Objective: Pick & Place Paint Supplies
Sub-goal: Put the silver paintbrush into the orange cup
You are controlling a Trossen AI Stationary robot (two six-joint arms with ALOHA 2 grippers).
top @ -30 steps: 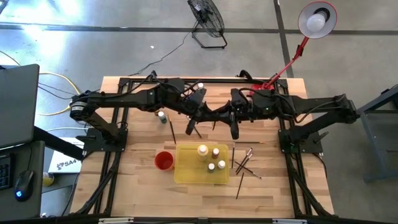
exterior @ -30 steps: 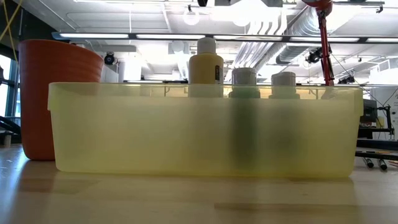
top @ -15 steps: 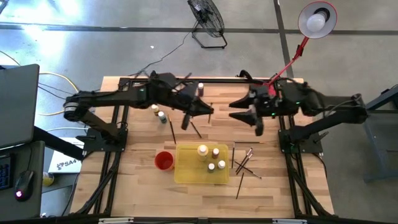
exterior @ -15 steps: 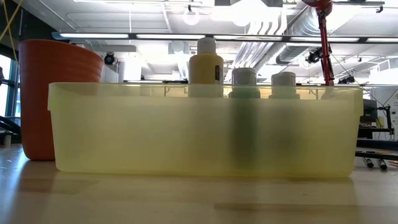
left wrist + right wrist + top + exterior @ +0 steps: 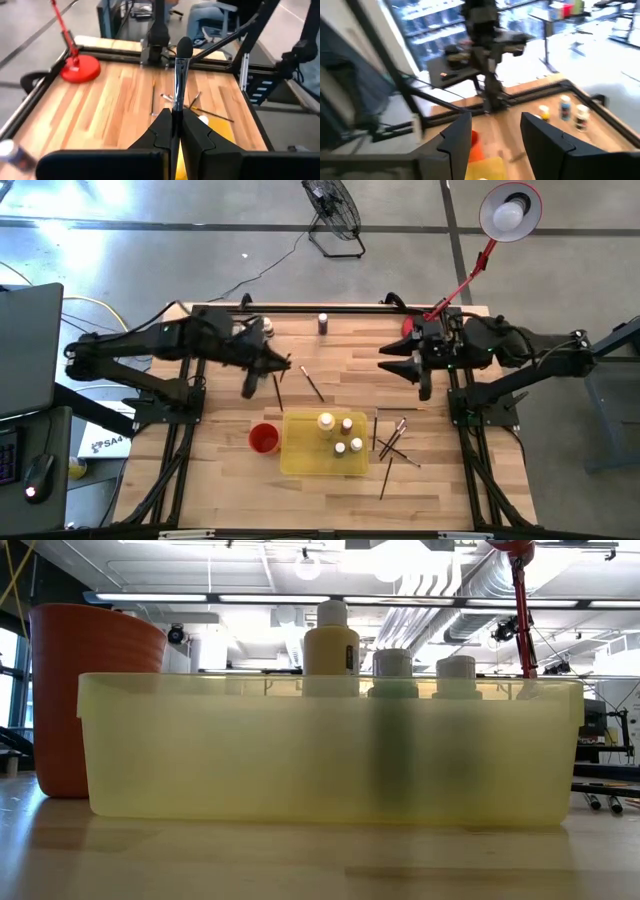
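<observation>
My left gripper [image 5: 284, 363] is shut on a thin dark paintbrush [image 5: 179, 80] over the table's left half. The brush's bristle head [image 5: 184, 47] sticks up above the fingertips. My right gripper [image 5: 388, 363] hangs open and empty over the right half, facing the left one. A yellow tray [image 5: 300, 460] near the front holds several pale-capped paint bottles [image 5: 326, 422]. A red cup [image 5: 263, 438] stands at the tray's left. One loose brush [image 5: 313, 383] lies mid-table, and more brushes [image 5: 393, 445] lie right of the tray. A single bottle [image 5: 322, 323] stands at the far edge. My left gripper pinches the paintbrush's handle [image 5: 176, 114] between its two fingers. The brush stands across the fingertips, its head pointing up. The fingers come nearly level from the left side. The brush is lifted clear of the table.
A red lamp base [image 5: 412, 327] stands at the far right corner. Three small bottles [image 5: 565, 107] stand near the far left corner, partly under my left arm. In the low view the tray wall [image 5: 330, 760] and the cup [image 5: 90, 690] fill the foreground.
Both grippers have drawn apart from the table's middle. My left gripper has pulled back toward the left edge, carrying the brush with it. My right gripper has pulled back toward the right edge. The loose brush mid-table has stayed where it lay.
</observation>
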